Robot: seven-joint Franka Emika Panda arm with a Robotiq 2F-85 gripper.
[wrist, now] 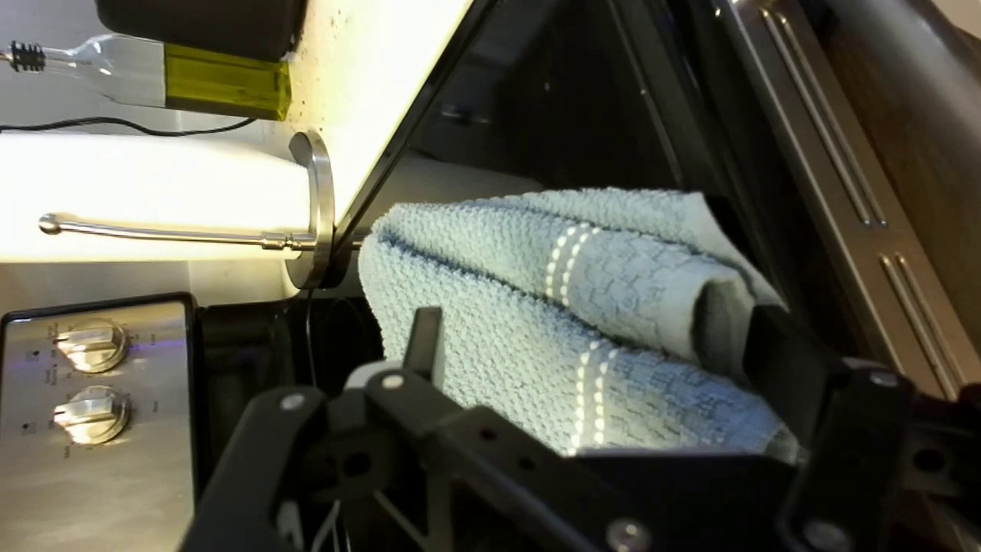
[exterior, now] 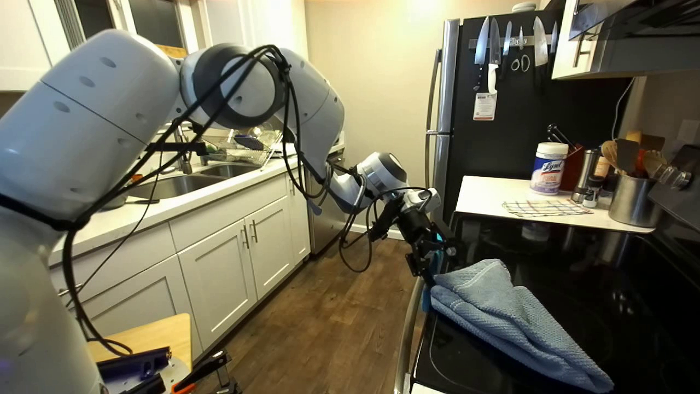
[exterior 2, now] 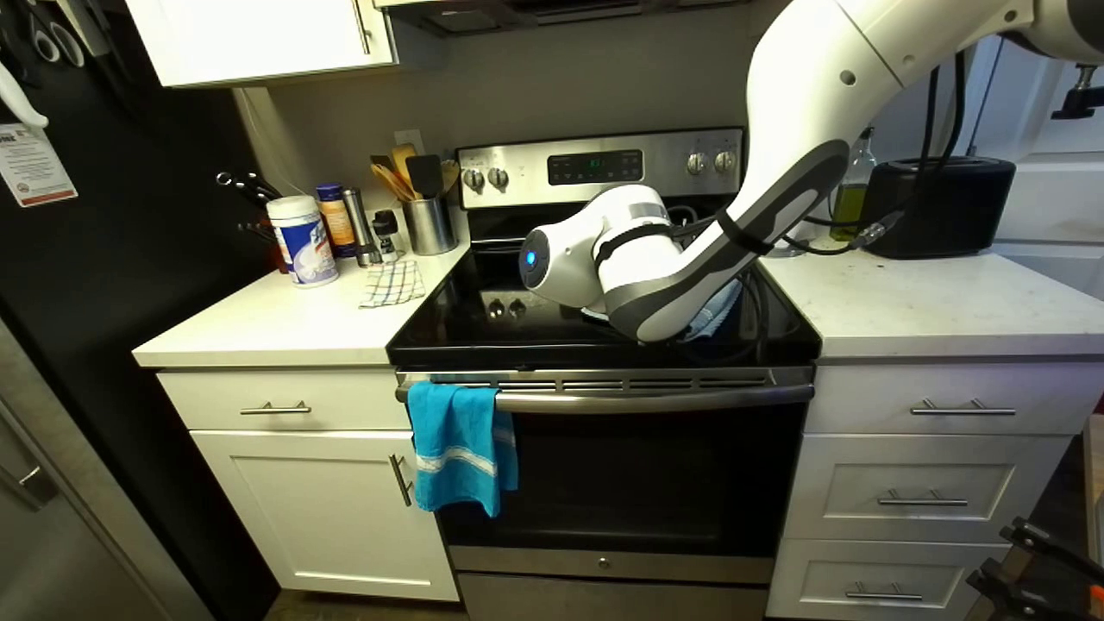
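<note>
Closest to the wrist camera, the Robotiq gripper [wrist: 602,337] stood with its fingers [wrist: 426,345] spread well apart, clamped on nothing. Framed between them in that view was a folded blue terry towel [wrist: 498,322], banded with double rows of white stitching, lying on the black glass cooktop [wrist: 567,115]; whether either fingertip touched the fabric could not be told. In an exterior view, the gripper [exterior: 432,273] slanted downward just at the towel's end, by the cooktop's front edge. The Panda arm [exterior 2: 793,103] hid most of the towel in an exterior view. Past the towel in the wrist view stood a paper towel roll [wrist: 153,199] on a metal holder [wrist: 313,207], with a glass oil bottle [wrist: 230,80] and a black toaster [exterior 2: 940,207] nearby. A turquoise dish towel [exterior 2: 457,448] hung over the oven handle [exterior 2: 655,403]. Across the cooktop, a Lysol wipes canister [exterior: 548,172] stood near a checkered dishcloth [exterior: 547,208] and a metal utensil crock [exterior: 634,200] on the white counter [exterior: 486,194]. Several kitchen knives [exterior: 495,41] hung on the black refrigerator [exterior: 525,137].
</note>
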